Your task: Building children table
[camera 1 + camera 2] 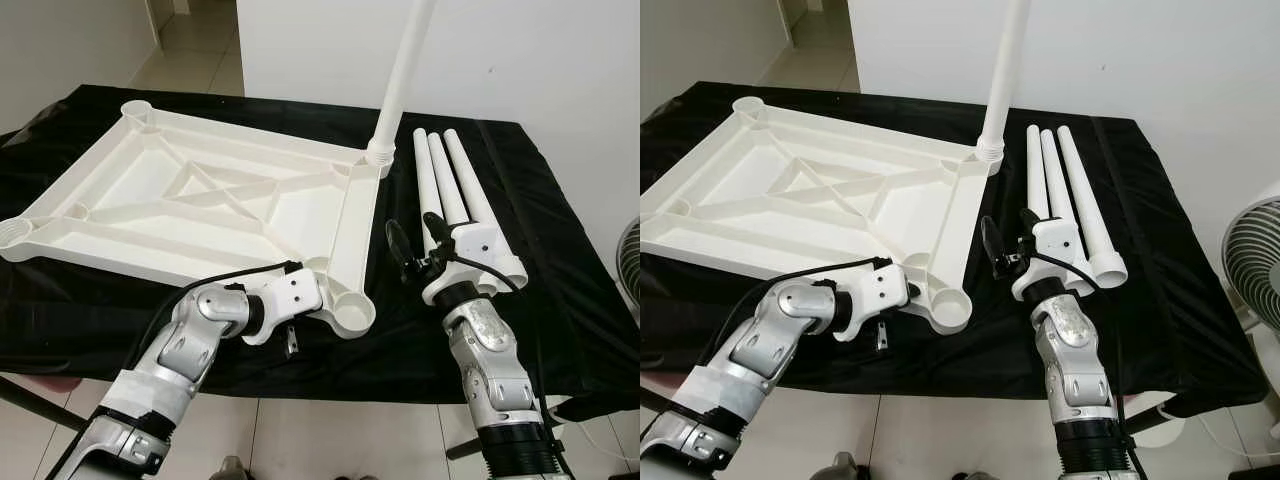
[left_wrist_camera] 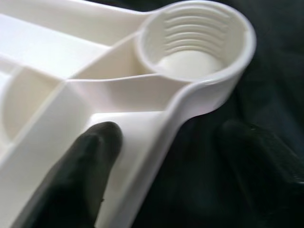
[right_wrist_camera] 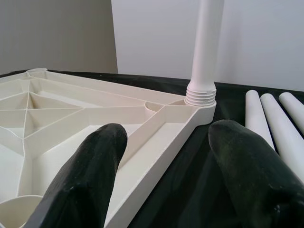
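Black cloth point(image 1: 560, 280) is draping the table. White ribbed plastic tabletop point(image 1: 190, 205) is lying upside down at 10 o'clock, one smooth round leg point(image 1: 402, 80) standing threaded in its far corner socket. Three loose legs point(image 1: 455, 190) are lying at 2 o'clock. Left gripper point(image 2: 166, 156), fingers spread, is straddling the tabletop's rim beside the near threaded socket point(image 2: 194, 42). Right gripper point(image 1: 412, 243) is hovering with fingers apart.

No text, label or number can be read anywhere.

Black cloth point(image 1: 560, 270) over bench, white wall point(image 1: 520, 50), fan point(image 1: 1252, 255), tiled floor point(image 1: 190, 45)

table, black cloth point(image 1: 560, 270) | upturned white tabletop point(image 1: 200, 200) | three loose white legs point(image 1: 455, 190) beside it
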Robot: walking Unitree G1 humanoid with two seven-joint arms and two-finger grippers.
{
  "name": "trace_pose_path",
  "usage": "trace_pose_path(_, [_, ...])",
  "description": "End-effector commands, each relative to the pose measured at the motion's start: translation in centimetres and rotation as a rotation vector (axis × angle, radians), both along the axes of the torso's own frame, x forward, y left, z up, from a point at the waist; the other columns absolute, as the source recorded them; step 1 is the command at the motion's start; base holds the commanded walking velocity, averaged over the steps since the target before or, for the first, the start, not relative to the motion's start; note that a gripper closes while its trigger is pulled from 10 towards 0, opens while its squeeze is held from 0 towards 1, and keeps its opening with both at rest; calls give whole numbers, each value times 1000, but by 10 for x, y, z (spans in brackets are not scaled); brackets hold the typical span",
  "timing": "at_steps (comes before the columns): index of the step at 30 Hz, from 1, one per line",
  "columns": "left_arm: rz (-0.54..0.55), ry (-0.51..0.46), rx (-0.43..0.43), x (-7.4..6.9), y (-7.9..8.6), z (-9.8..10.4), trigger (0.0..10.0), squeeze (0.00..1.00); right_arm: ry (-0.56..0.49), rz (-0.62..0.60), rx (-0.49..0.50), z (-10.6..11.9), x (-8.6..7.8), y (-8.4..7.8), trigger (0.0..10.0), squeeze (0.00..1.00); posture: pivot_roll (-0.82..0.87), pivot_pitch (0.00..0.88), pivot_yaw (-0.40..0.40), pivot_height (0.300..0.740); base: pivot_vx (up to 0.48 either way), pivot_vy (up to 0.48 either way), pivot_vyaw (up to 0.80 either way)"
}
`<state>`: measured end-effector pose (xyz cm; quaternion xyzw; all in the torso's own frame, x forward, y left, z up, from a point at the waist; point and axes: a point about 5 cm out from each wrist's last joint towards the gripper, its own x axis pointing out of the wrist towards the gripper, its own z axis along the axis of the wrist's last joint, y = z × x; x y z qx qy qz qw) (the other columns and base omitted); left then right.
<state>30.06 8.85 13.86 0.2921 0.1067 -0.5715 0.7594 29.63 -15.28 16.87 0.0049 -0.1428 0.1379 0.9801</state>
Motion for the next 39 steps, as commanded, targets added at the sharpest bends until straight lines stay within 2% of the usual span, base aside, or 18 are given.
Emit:
trace_pose_path(1, [170, -110, -21, 10, 7, 2, 3529, 0, 5, -2, -7, -1, -2, -1, 10000, 0, 91, 55, -40, 740, 0, 0, 0])
trace_pose_path(2, [170, -110, -21, 10, 7, 2, 3529, 0, 5, -2, -7, -1, -2, -1, 10000, 0, 91, 55, -40, 740, 0, 0, 0])
trace_pose_path(3, [166, -110, -20, 11, 8, 4, 667, 0, 6, -2, -8, -2, -3, -1, 10000, 0, 91, 54, -40, 740, 0, 0, 0])
trace_pose_path(5, [158, -109, -22, 11, 10, 6, 510, 0, 6, -2, -8, -2, -3, -1, 10000, 0, 91, 55, -39, 740, 0, 0, 0])
trace_pose_path(6, [149, -105, -28, 11, 11, 9, 0, 0, 7, -2, -9, -2, -3, -1, 10000, 0, 93, 58, -40, 740, 0, 0, 0])
trace_pose_path(15, [149, -99, -30, 11, 13, 10, 0, 0, 10, 0, -9, -3, -3, 0, 10000, 0, 97, 62, -40, 740, 0, 0, 0])
trace_pose_path(22, [124, -89, -53, 4, 4, 8, 0, 0, 11, -3, -10, -3, -2, -1, 10000, 0, 95, 66, -40, 740, 0, 0, 0])
trace_pose_path(23, [112, -93, -59, 2, 1, 8, 4118, 0, 10, -4, -10, -3, -2, -1, 10000, 0, 95, 67, -41, 740, 0, 0, 0])
trace_pose_path(24, [100, -94, -65, 0, -2, 8, 10000, 0, 11, -4, -8, -3, -2, -1, 10000, 0, 96, 68, -42, 740, 0, 0, 0])
trace_pose_path(27, [89, -94, -72, -2, -5, 9, 10000, 0, 12, -4, -6, -3, -2, -1, 10000, 0, 96, 68, -42, 740, 0, 0, 0])
trace_pose_path(29, [17, -90, -117, -13, -16, 12, 10000, 0, 10, -6, -6, -2, -1, -1, 10000, 0, 96, 72, -42, 740, 0, 0, 0])
trace_pose_path(30, [17, -90, -117, -13, -16, 12, 10000, 0, 10, -6, -6, -2, -1, -1, 10000, 0, 96, 72, -42, 740, 0, 0, 0])
trace_pose_path(31, [-32, -90, -162, -21, -23, 16, 10000, 0, 8, -12, -5, -1, 0, -1, 10000, 0, 99, 73, -43, 740, 0, 0, 0])
trace_pose_path(34, [-38, -81, -184, -22, -25, 18, 10000, 0, 8, -14, -4, -1, 0, -1, 10000, 0, 99, 74, -43, 740, 0, 0, 0])
trace_pose_path(35, [-54, -61, -244, -26, -28, 23, 10000, 796, 8, -16, -4, -1, 1, -1, 10000, 0, 101, 75, -43, 740, 0, 0, 0])
trace_pose_path(36, [-54, -61, -244, -26, -28, 23, 10000, 796, 8, -16, -4, -1, 1, -1, 10000, 0, 101, 75, -43, 740, 0, 0, 0])
trace_pose_path(37, [-55, -53, -272, -27, -28, 26, 10000, 1000, 8, -15, -3, -1, 1, -1, 10000, 0, 102, 76, -43, 740, 0, 0, 0])
trace_pose_path(39, [-49, -56, -300, -27, -27, 31, 10000, 1000, 7, -15, -3, -1, 2, 0, 10000, 0, 105, 77, -44, 740, 0, 0, 0])
